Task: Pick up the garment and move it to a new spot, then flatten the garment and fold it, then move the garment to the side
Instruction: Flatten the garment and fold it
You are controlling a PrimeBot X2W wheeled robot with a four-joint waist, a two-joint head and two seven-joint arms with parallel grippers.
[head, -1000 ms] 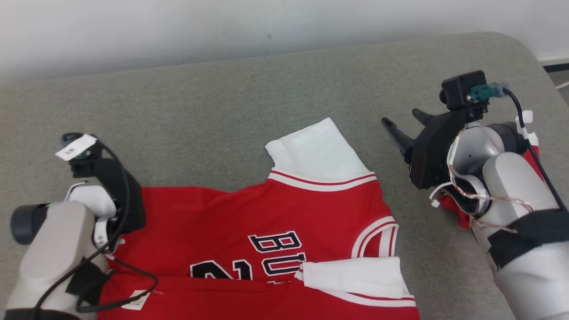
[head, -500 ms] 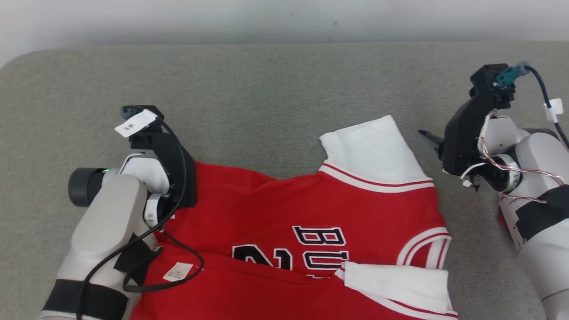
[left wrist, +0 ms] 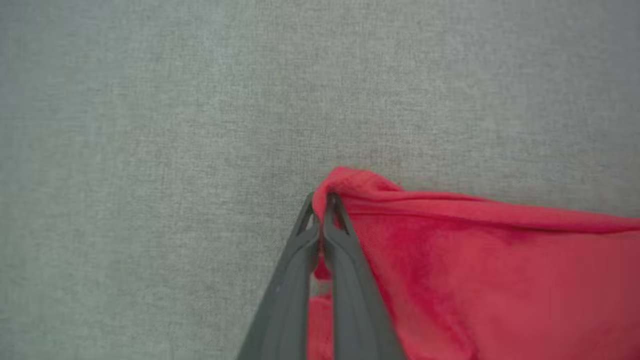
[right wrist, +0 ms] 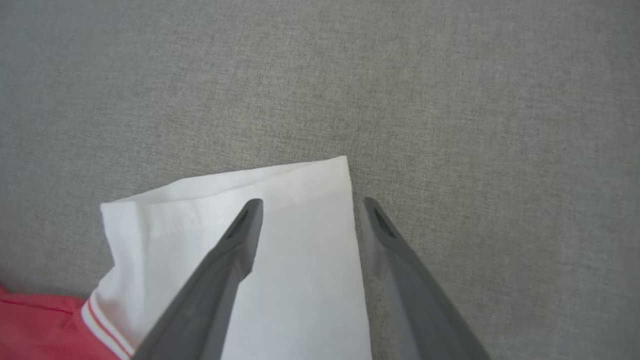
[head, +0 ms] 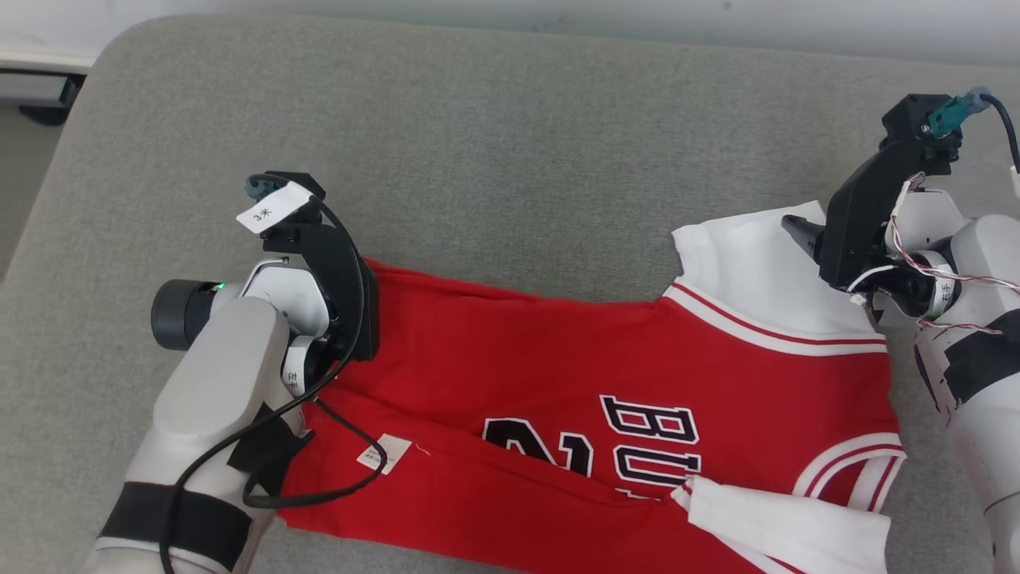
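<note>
- The pad (head: 510,119), grey and cloth-covered, bears everything; much of it lies bare beyond the jersey.
- The jersey (head: 574,375) lies across the near part of the pad, red with its lettering up. It is spread wide from left to right, but a fold ridge runs along its lower body. Judging by this, flattening is the step in hand: the cloth is laid out at its spot, and no fold has been made on purpose yet.
- The far sleeve (right wrist: 300,250), white, lies flat on the pad at the jersey's right end. The near sleeve (head: 785,530) is doubled over the jersey's near edge and needs laying out too.
- The right gripper (right wrist: 312,202) stands wide open and holds nothing. One finger is over the far sleeve's white cloth, the other over bare pad just beside the sleeve's edge. Whether the tips touch the cloth cannot be told.
- The left gripper (left wrist: 322,210) is clamped on the jersey's left corner, and a small bunch of red cloth pokes out past the tips.
- The next move likely calls for the right gripper to come down and close on the far sleeve's edge, so that both ends can be drawn apart and the ridge pulled out. The sleeve is thin and lies flat, so one finger must get under its edge or pinch up a bit of cloth.
- A white tag (head: 381,454) shows on the red cloth near the left arm's cable.
</note>
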